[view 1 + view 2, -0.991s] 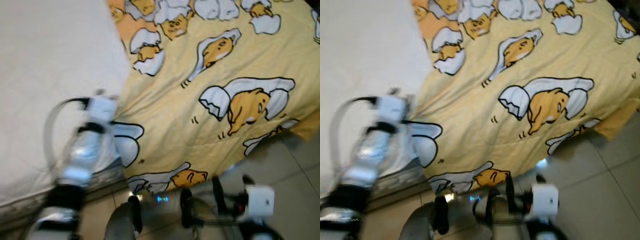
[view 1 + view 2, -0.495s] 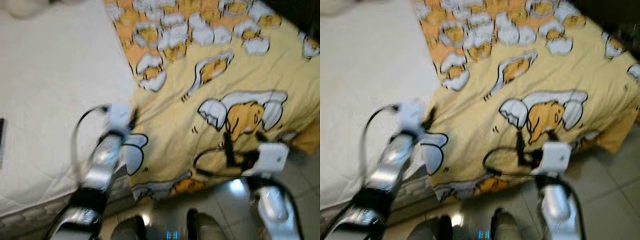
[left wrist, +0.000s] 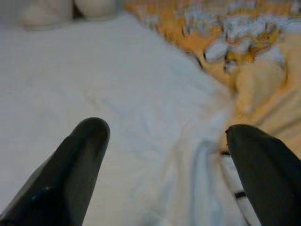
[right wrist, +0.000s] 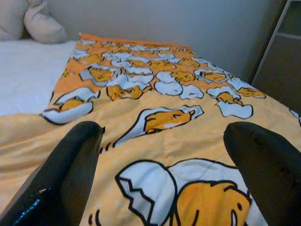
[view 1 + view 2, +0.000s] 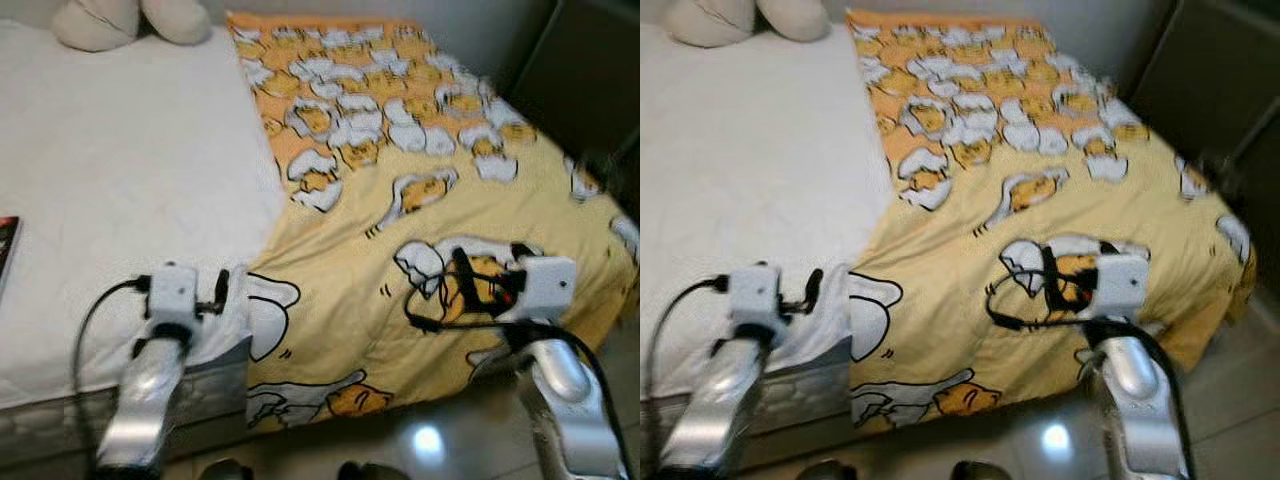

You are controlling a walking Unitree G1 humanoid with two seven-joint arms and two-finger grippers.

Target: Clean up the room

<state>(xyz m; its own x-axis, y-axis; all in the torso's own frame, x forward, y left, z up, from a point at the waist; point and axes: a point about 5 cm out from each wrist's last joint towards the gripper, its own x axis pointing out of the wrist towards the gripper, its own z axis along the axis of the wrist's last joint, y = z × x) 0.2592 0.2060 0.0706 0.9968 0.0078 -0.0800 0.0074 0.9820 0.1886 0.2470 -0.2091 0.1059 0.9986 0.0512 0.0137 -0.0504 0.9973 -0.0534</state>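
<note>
A yellow blanket (image 5: 420, 200) printed with cartoon egg figures covers the right half of the bed and hangs over its near edge. The white mattress (image 5: 130, 190) lies bare on the left. My left gripper (image 5: 228, 292) is open at the near edge of the bed, right where the blanket's left border meets the white sheet; in the left wrist view its fingers (image 3: 80, 160) stand wide apart over the sheet. My right gripper (image 5: 490, 262) hovers open just above the blanket near its lower right part, holding nothing (image 4: 164, 136).
A cream plush toy lies at the head of the bed. A dark book (image 5: 5, 250) sits at the mattress's left edge. A dark cabinet (image 5: 590, 80) stands to the right. Glossy tiled floor (image 5: 430, 440) runs along the near side.
The camera has tilted up and shows more of the bed. My right arm has risen from floor level to above the blanket. My left gripper stays by the blanket's border.
</note>
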